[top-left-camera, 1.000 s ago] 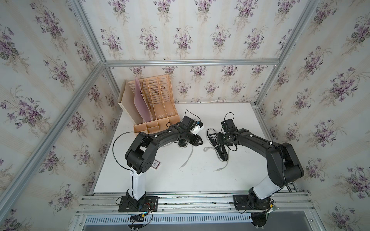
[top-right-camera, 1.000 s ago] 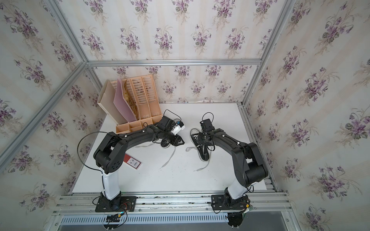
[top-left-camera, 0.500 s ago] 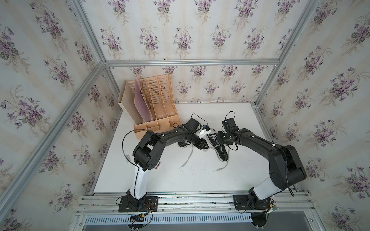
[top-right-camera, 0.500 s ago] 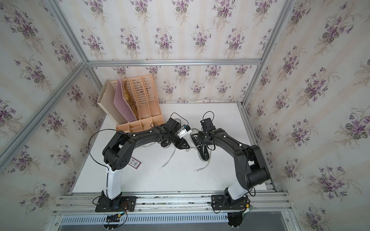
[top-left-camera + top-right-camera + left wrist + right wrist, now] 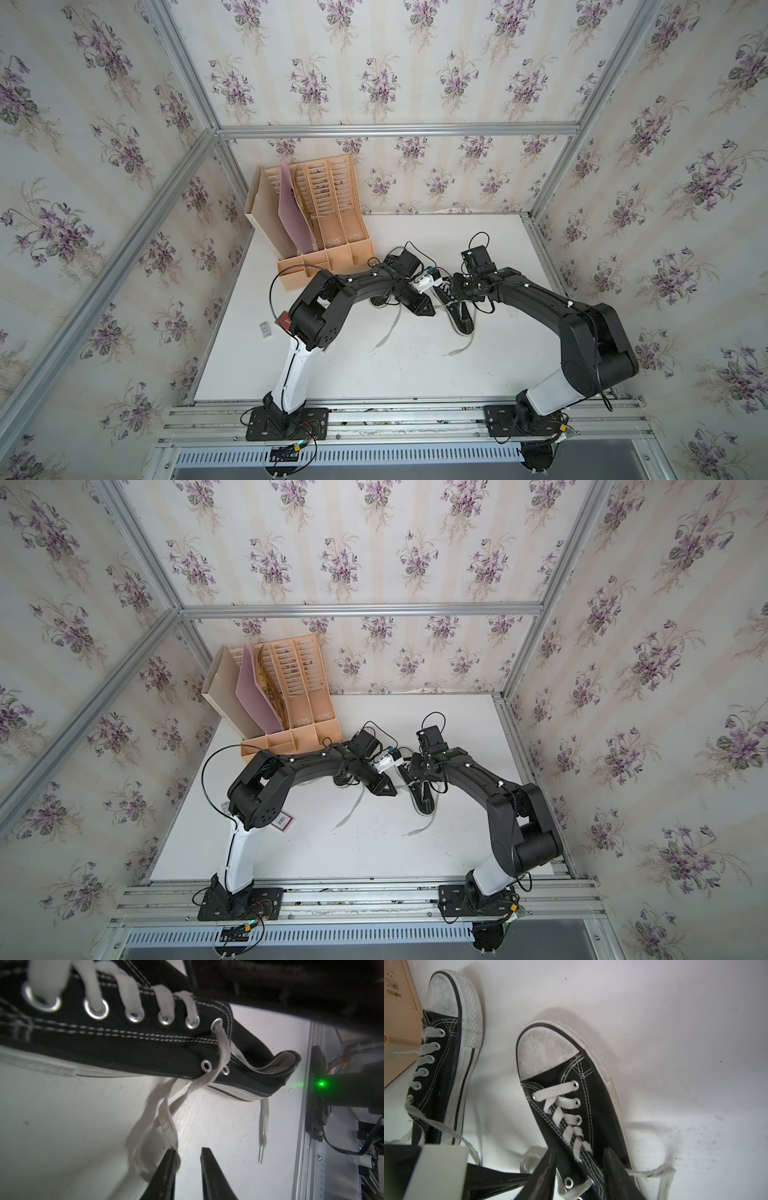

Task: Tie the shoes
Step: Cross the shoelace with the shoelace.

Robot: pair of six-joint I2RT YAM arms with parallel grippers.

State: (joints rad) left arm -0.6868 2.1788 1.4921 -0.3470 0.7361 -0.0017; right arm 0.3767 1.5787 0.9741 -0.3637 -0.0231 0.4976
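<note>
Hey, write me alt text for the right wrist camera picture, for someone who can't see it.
A black canvas sneaker with a scuffed white toe cap fills the middle of a white table, laces untied. The right tool holds its dark fingers apart over the lacing; the twin sneaker lies beside a tan organizer.

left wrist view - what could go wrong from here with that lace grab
1. In the left wrist view the lace lies against the tip of one finger of the left gripper, and the gap between the jaws looks empty. Closing here may catch nothing, or only pinch an edge that slips out.
2. The right gripper sits over the same shoe, with the left gripper close beside it. The fingers could bump or nudge the shoe.
</note>
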